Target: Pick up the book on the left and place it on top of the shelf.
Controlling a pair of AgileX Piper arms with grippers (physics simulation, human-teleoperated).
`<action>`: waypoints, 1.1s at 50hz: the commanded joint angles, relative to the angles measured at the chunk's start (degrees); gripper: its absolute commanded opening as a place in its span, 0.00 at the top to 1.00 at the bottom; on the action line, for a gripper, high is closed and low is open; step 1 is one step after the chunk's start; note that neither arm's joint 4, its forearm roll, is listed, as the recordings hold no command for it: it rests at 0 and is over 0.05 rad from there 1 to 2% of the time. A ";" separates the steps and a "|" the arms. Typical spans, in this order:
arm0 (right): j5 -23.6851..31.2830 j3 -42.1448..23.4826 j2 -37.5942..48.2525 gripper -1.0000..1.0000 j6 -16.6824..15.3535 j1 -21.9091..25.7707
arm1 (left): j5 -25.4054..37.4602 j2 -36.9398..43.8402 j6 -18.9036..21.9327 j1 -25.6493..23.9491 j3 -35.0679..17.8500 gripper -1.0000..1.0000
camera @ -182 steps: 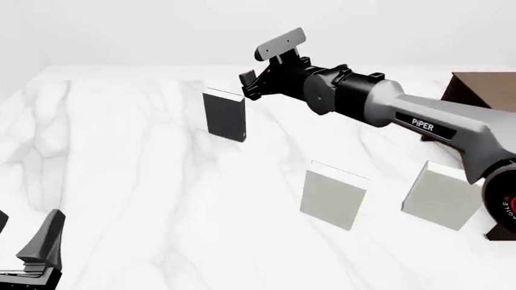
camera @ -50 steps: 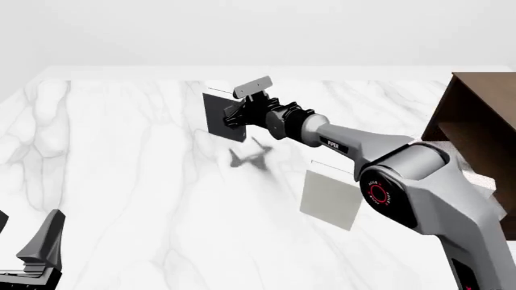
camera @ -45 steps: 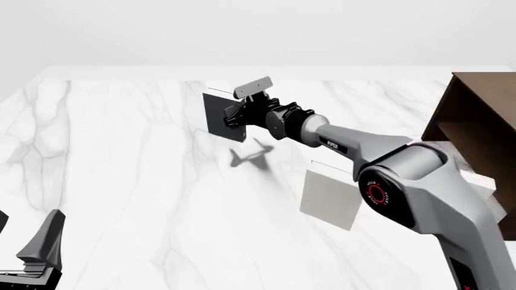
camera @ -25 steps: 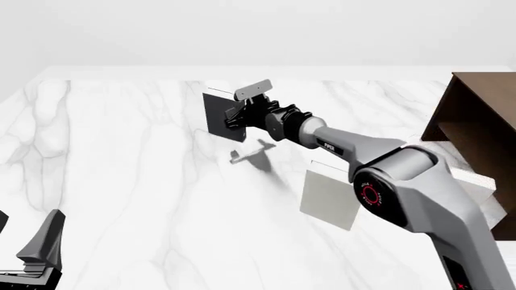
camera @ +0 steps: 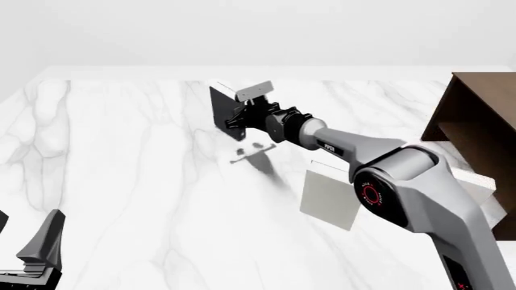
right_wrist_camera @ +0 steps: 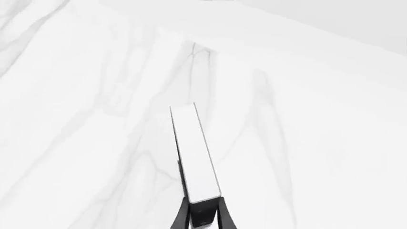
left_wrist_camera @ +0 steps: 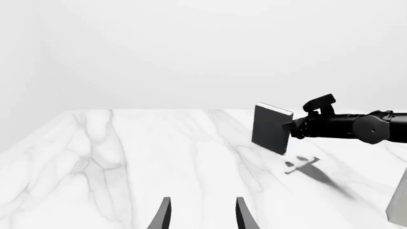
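One dark book [camera: 222, 107] pinched in the right gripper [camera: 238, 116] near the table's [camera: 121, 181] far edge, two grey books [camera: 329, 198] nearer, one shelf [camera: 475, 139] at the right edge, left gripper [left_wrist_camera: 200, 217] spread, holding nothing.

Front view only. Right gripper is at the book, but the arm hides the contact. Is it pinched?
Observer: Yes. In the right wrist view the book's white page edge runs out from between the right gripper's fingers, one finger on each cover.
Operator: And the left gripper? I only see a bit of it in the corner.
Observer: In the left wrist view the left gripper is open with nothing between its fingers. It is over bare table, apart from the book.
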 commanded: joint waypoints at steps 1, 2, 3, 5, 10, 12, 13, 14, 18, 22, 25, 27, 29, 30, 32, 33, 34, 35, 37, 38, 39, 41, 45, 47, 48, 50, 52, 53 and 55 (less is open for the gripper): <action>-2.02 2.13 -1.32 1.00 0.71 -0.85 | 0.00 0.00 0.00 0.00 0.00 0.00; -2.23 2.51 -1.57 1.00 0.70 -0.87 | 0.00 0.00 0.00 0.00 0.00 0.00; -2.58 3.20 -2.07 1.00 0.78 -0.83 | 0.00 0.00 0.00 0.00 0.00 0.00; -3.05 4.13 -2.83 1.00 0.81 -0.84 | 0.00 0.00 0.00 0.00 0.00 0.00; -6.29 8.15 -6.89 1.00 1.28 -1.75 | 0.00 0.00 0.00 0.00 0.00 0.00; -7.78 10.58 -9.18 1.00 2.04 -1.83 | 0.00 0.00 0.00 0.00 0.00 0.00; -7.84 10.70 -9.24 1.00 2.04 -1.82 | 0.00 0.00 0.00 0.00 0.00 0.00; -8.34 12.07 -10.44 1.00 2.01 -1.74 | 0.00 0.00 0.00 0.00 0.00 0.00; -10.43 17.24 -14.48 1.00 2.30 -1.33 | 0.00 0.00 0.00 0.00 0.00 0.00; -11.70 21.50 -18.79 1.00 2.27 -1.12 | 0.00 0.00 0.00 0.00 0.00 0.00; -12.19 23.96 -21.53 1.00 1.93 -1.19 | 0.00 0.00 0.00 0.00 0.00 0.00; -12.38 25.47 -23.20 1.00 1.76 -1.24 | 0.00 0.00 0.00 0.00 0.00 0.00; -12.67 27.26 -25.13 1.00 1.51 -1.43 | 0.00 0.00 0.00 0.00 0.00 0.00; -12.81 29.11 -27.06 1.00 1.26 -1.59 | 0.00 0.00 0.00 0.00 0.00 0.00; -12.86 30.50 -28.65 1.00 1.01 -1.62 | 0.00 0.00 0.00 0.00 0.00 0.00; -12.88 30.54 -28.67 1.00 1.01 -1.62 | 0.00 0.00 0.00 0.00 0.00 0.00; -12.88 31.99 -30.42 1.00 0.78 -1.61 | 0.00 0.00 0.00 0.00 0.00 0.00; -13.07 32.87 -31.48 1.00 0.67 -1.66 | 0.00 0.00 0.00 0.00 0.00 0.00; -13.31 33.69 -32.55 1.00 0.66 -1.76 | 0.00 0.00 0.00 0.00 0.00 0.00; -13.45 34.34 -33.33 1.00 0.59 -1.82 | 0.00 0.00 0.00 0.00 0.00 0.00; -13.46 34.36 -33.34 1.00 0.59 -1.82 | 0.00 0.00 0.00 0.00 0.00 0.00; -13.39 35.23 -34.48 1.00 0.60 -1.57 | 0.00 0.00 0.00 0.00 0.00 0.00; -12.98 37.20 -37.61 1.00 0.02 -1.32 | 0.00 0.00 0.00 0.00 0.00 0.00; -12.87 37.99 -39.02 1.00 -0.12 -1.39 | 0.00 0.00 0.00 0.00 0.00 0.00; -12.89 38.33 -39.50 1.00 -0.26 -1.43 | 0.00 0.00 0.00 0.00 0.00 0.00; -12.73 39.17 -40.68 1.00 -0.49 -1.34 | 0.00 0.00 0.00 0.00 0.00 0.00; -12.64 39.66 -41.62 1.00 -0.89 -1.51 | 0.00 0.00 0.00 0.00 0.00 0.00; -12.46 40.08 -42.37 1.00 -1.15 -1.47 | 0.00 0.00 0.00 0.00 0.00 0.00; -12.19 40.47 -43.27 1.00 -1.52 -1.66 | 0.00 0.00 0.00 0.00 0.00 0.00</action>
